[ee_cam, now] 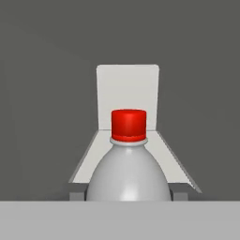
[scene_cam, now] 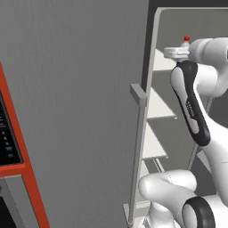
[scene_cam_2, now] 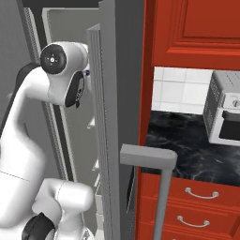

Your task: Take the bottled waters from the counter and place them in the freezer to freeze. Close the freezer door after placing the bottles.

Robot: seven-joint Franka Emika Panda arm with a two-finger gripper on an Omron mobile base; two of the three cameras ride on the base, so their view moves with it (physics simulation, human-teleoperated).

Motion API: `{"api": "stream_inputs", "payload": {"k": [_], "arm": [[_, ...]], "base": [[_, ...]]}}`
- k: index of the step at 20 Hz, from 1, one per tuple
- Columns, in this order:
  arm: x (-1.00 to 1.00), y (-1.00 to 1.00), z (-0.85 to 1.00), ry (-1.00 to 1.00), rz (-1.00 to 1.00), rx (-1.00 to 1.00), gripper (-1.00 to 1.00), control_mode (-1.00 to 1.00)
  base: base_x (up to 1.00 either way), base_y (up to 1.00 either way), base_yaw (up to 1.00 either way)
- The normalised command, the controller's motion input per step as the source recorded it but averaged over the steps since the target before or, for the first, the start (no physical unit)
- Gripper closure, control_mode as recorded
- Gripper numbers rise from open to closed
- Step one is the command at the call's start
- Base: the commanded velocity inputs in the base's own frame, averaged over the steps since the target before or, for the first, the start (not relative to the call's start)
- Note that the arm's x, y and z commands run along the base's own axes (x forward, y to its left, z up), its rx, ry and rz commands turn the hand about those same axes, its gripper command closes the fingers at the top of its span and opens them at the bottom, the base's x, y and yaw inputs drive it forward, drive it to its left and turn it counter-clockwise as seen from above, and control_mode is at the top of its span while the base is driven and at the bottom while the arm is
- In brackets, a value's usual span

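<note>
Grip: gripper clamped on the red-capped bottle — body held between the tips, cap pointing up in the hand view.
Bottle pos.: held high inside the freezer; red cap seen at, just above the hand.
Key relation: a white shelf lies straight ahead of and below the bottle; long axis seems upright (judged from the left base view), so a short lowering onto the shelf is needed.
Door: freezer door stands open beside the arm.
Hidden: fingertips mostly covered by the bottle; label, bottle base not seen — contact w/ shelf cannot be told.
Counter: counter seen at right w/ a toaster oven.
</note>
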Motion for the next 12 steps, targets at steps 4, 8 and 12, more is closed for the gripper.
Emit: {"api": "stream_inputs", "payload": {"k": [4,8,12], "arm": [[0.38,-0.07,0.2,0.0,0.0,0.0,1.0,-1.0],[0.34,0.0,0.22,0.0,0.0,0.0,1.0,-1.0],[0.36,-0.06,0.03,0.0,0.0,0.0,1.0,-1.0]], "base": [[0.0,0.0,0.0],[0.0,0.0,0.0],[0.0,0.0,0.0]]}}
